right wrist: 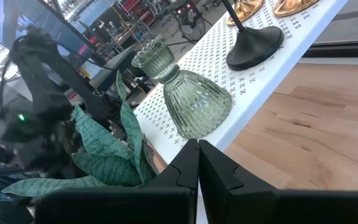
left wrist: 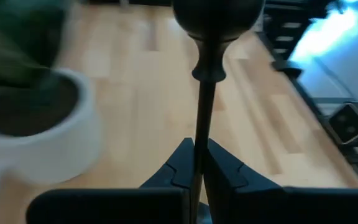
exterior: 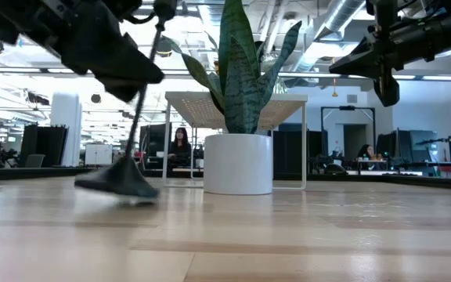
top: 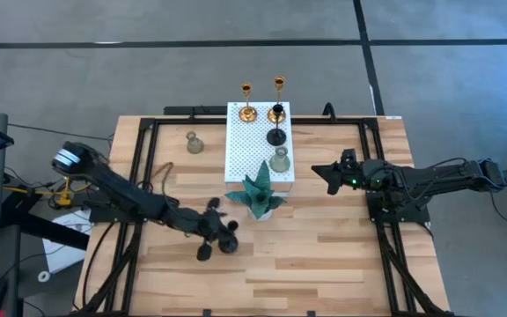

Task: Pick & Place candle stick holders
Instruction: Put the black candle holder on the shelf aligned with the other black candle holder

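Wooden table (top: 324,255); left hand (left wrist: 199,163) around black holder (left wrist: 207,74), right hand (right wrist: 197,163) shut, empty.

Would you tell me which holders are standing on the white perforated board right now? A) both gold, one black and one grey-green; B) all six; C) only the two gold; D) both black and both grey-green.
A: the high view shows two gold holders, one black holder and one grey-green holder on the white board; another grey-green one sits off it on the table.
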### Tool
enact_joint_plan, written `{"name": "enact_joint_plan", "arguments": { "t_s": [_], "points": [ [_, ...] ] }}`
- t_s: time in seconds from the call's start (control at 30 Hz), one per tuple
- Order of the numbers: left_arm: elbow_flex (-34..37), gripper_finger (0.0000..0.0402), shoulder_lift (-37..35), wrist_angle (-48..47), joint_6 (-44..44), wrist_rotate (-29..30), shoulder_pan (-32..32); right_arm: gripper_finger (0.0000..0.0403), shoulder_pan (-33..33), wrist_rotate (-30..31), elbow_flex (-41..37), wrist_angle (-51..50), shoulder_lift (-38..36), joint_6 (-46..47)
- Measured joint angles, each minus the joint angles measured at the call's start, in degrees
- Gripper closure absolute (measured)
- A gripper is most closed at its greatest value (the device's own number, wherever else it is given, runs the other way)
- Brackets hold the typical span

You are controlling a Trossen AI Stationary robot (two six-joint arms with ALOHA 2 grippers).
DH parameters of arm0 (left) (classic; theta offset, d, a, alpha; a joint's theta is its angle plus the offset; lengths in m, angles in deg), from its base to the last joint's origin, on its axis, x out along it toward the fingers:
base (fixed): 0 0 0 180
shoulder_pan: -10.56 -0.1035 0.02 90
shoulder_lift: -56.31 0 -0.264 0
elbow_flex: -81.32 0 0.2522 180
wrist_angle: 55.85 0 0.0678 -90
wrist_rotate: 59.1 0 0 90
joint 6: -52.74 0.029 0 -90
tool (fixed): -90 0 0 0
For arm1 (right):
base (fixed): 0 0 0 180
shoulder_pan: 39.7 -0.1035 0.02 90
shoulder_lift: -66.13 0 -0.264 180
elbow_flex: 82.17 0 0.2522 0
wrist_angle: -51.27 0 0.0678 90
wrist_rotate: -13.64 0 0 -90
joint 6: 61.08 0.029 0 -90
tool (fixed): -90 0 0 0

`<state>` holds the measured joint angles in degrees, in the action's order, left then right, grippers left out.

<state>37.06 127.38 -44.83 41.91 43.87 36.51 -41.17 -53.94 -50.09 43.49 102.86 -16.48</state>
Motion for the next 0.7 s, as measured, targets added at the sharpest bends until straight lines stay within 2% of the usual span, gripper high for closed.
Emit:
{"name": "enact_joint_plan", "arguments": {
  "t_s": [0.17, 0.4, 0.57, 0.7],
  "points": [
    [-0.02, 0.0388, -13.41, -14.83, -2.21, 6.79, 1.01, 0.0403, 0.0, 0.0, 0.0, -0.35, 0.02, -0.02],
    [-0.04, 0.0388, -27.99, -20.6, -3.18, 14.8, 3.55, 0.0403, 0.0, -0.02, 0.0, -1.31, 0.02, 0.0],
    [-0.15, 0.0388, -34.39, -21.43, -5.87, 19.02, 4.02, 0.0403, 0.0, -0.02, 0.0, -1.31, 0.02, 0.0],
    [-3.01, 0.0388, -35.49, -24.07, -6.53, 20.77, 4.02, 0.0403, 0.0, -0.02, 0.0, -1.33, 0.02, 0.0]
  ]
}}
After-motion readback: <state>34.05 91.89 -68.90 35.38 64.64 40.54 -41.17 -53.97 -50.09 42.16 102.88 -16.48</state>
